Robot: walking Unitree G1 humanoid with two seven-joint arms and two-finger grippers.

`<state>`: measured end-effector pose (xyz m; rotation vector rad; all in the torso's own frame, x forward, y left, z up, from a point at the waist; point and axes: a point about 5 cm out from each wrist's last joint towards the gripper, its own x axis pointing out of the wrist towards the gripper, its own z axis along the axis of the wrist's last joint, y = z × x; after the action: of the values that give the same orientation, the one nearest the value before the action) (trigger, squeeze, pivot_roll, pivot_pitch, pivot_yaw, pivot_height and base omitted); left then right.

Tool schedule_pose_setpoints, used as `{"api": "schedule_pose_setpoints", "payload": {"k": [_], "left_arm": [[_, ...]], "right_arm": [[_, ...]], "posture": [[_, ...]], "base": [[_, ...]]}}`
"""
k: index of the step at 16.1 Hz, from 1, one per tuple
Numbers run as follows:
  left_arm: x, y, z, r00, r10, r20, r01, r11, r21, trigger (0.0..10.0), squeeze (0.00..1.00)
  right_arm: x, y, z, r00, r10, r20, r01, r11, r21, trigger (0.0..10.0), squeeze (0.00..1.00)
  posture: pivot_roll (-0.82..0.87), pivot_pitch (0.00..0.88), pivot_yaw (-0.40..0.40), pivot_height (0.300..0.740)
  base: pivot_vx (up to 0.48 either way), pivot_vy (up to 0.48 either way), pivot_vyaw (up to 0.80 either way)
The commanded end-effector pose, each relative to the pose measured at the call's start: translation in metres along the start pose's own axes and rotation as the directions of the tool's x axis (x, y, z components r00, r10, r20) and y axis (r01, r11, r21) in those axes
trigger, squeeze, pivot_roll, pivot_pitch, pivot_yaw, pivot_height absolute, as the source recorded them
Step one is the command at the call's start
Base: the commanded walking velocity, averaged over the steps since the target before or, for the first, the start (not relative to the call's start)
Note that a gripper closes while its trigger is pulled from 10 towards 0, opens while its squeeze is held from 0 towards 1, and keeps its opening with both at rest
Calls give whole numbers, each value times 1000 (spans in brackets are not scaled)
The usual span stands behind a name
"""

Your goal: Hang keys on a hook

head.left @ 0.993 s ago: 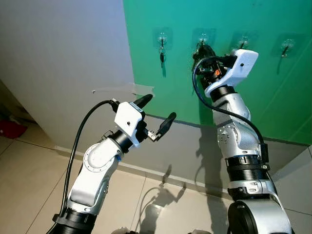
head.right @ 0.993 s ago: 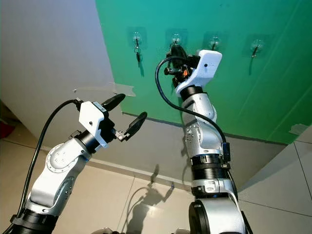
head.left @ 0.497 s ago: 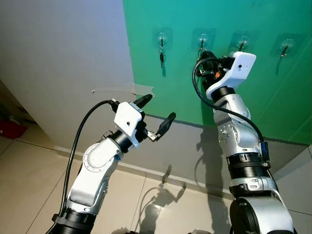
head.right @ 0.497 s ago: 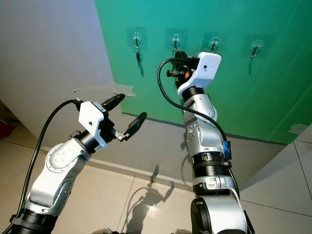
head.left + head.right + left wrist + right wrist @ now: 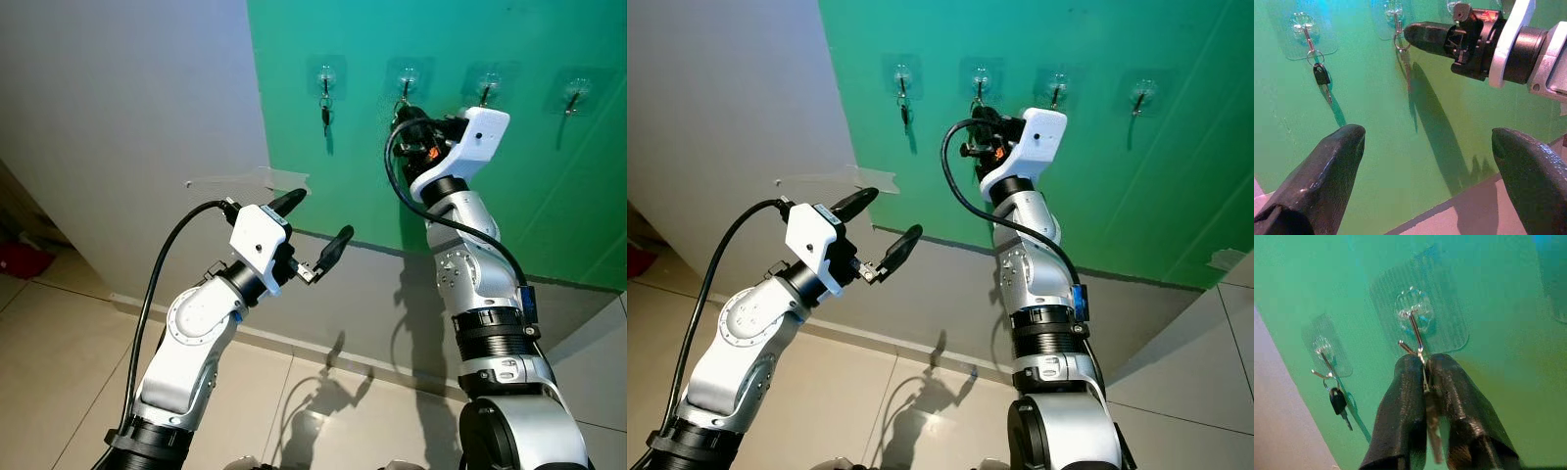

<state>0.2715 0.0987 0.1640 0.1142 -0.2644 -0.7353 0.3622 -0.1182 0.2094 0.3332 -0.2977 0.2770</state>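
Observation:
Several clear adhesive hooks run along the green panel [image 5: 509, 215]. A black-headed key [image 5: 325, 113] hangs from the first hook [image 5: 324, 76]. My right gripper [image 5: 1425, 382] is raised just under the second hook [image 5: 1413, 316] and is shut on a silver key [image 5: 1433, 431]. The key's ring reaches up to that hook's wire. Seen from the left wrist, this ring [image 5: 1400, 44] sits on the hook with the right gripper's fingers [image 5: 1425, 35] beside it. My left gripper [image 5: 321, 215] is open in mid-air, lower and to the left, holding nothing.
Two more hooks [image 5: 487, 83] [image 5: 576, 90] to the right carry nothing. A grey wall [image 5: 127, 108] with a strip of tape [image 5: 245, 179] lies left of the panel. Below is a tiled floor [image 5: 59, 352], with a red object [image 5: 20, 259] at the far left.
My right gripper has dropped slightly from over the second hook, which now shows above its fingers. The left arm has not moved.

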Motion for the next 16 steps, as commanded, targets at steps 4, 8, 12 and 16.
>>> {"api": "schedule_pose_setpoints", "payload": {"k": [4,8,12,16], "left_arm": [[2,-3,-2,1000,-19,-1,19,1000,-6,10000,0],[1,12,-27,973,186,-134,-185,983,23,10000,0],[-17,19,-59,923,296,-245,-297,954,35,10000,0],[-18,17,-69,908,325,-263,-331,944,23,10000,0]], "right_arm": [[-18,-5,2,1000,-19,18,18,1000,9,10000,1000],[-50,-10,3,1000,-25,-4,25,999,-35,10000,0],[-135,-40,-31,950,-233,-209,188,958,-217,10000,0],[-176,-52,-52,863,-380,-333,285,910,-301,10000,0]], "posture": [[-123,23,76,740],[-150,25,76,740],[-211,6,121,740],[-248,0,131,740]], "base": [[0,0,0],[0,0,0],[0,0,0],[0,0,-600]]}}
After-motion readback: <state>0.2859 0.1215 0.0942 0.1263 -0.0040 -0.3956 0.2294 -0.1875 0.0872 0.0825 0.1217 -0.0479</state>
